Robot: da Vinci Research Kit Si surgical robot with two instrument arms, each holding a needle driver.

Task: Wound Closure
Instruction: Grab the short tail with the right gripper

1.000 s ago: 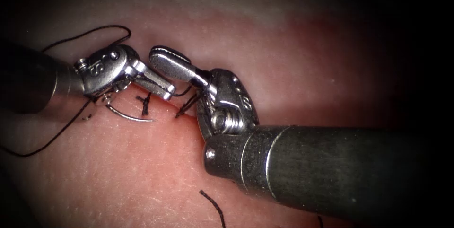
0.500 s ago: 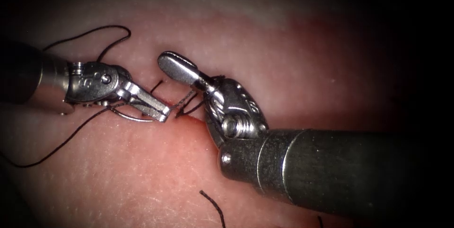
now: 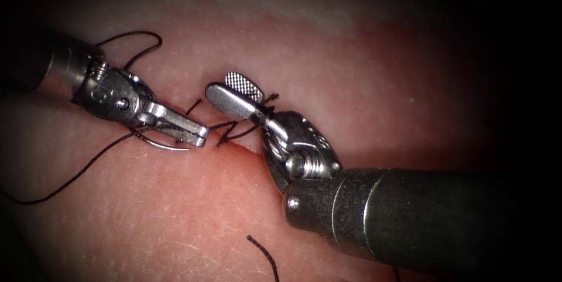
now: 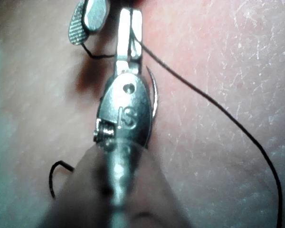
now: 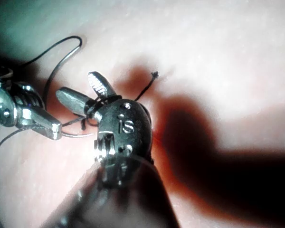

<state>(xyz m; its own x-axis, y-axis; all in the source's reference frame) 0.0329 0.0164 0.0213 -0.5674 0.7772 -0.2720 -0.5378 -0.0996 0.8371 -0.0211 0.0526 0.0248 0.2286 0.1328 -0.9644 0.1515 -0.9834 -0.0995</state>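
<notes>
Your tissue (image 3: pixel 175 200) carries everything: the needle (image 3: pixel 167 144) lies flat left of the cut (image 3: pixel 243 146), thread (image 3: pixel 70 176) trailing, and a cut thread end (image 3: pixel 263 253), probably loose.

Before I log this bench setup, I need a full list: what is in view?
tissue: one piece, pink, under everything.
cut: one, reddish, running between the two tools.
needle: one, curved, silver, on the tissue left of the cut, under the left tool; held by neither tool.
thread: one strand, black, trailing left across the tissue and running over to the right tool.
cut end of thread: one, black, loose on the tissue nearest the endoscope.
left tool: silver, jaws shut, apparently on the thread.
right tool: silver, jaws open, thread lying across their base.
</notes>
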